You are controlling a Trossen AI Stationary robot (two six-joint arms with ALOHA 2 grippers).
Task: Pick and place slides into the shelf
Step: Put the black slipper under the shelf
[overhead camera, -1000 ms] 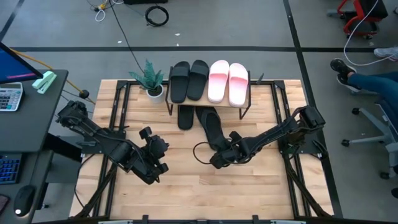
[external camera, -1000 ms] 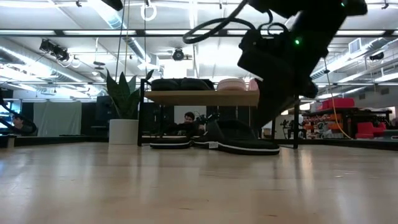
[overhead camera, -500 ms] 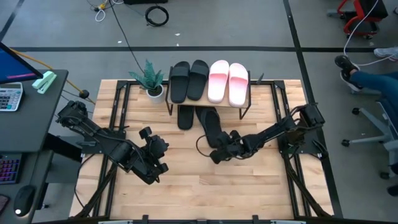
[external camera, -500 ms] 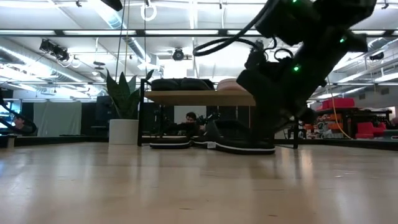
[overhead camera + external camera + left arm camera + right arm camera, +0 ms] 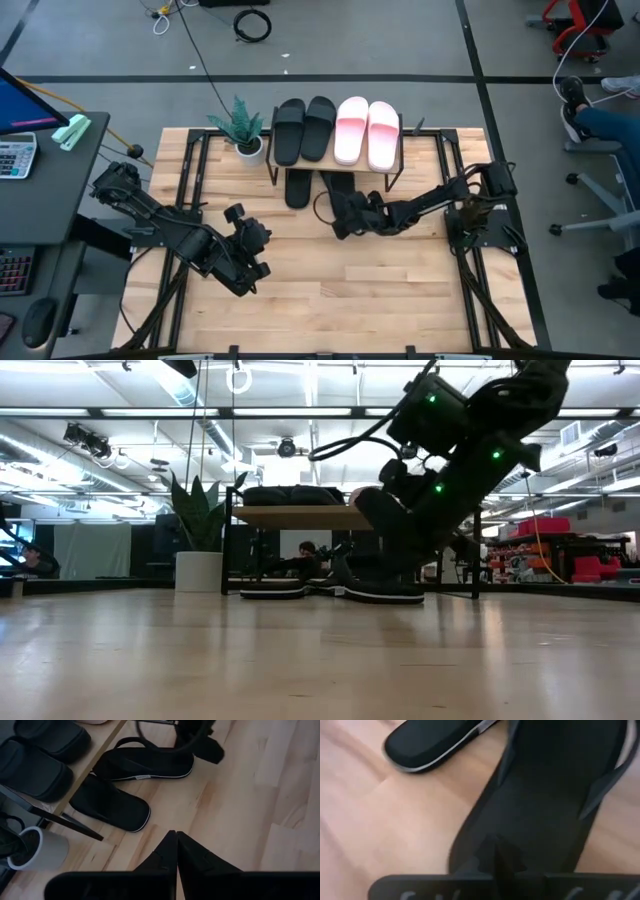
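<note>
The shelf (image 5: 396, 165) stands at the table's far side, with two black slides (image 5: 303, 130) and two pink slides (image 5: 367, 132) resting on its top board (image 5: 300, 517). A third black slide (image 5: 298, 188) lies flat on the table under it. Beside that one, a fourth black slide (image 5: 338, 186) lies half under the shelf. My right gripper (image 5: 342, 214) is shut at this slide's near end. My left gripper (image 5: 248, 228) is shut and waits over the table's left middle, touching nothing. My right gripper (image 5: 497, 851) has its shut fingers on the fourth black slide's footbed near the heel end (image 5: 475, 851). It comes slanting down from the right, across the slide's length. The slide lies flat on the table (image 5: 385, 594). The fingers hide the exact spot of contact.
A potted plant (image 5: 246, 135) stands left of the shelf at the far edge. The shelf's thin black legs (image 5: 228, 550) frame the space under the board. Bare wood lies across the near half of the table (image 5: 340, 300). A person sits beyond the far side (image 5: 305, 555).
My right gripper has moved toward the far edge and the shelf, staying shut. The black slide has slid along the table with it. The slide lay slanted in front of the shelf and now lies straighter, its toe end under the top board beside the third black slide.
</note>
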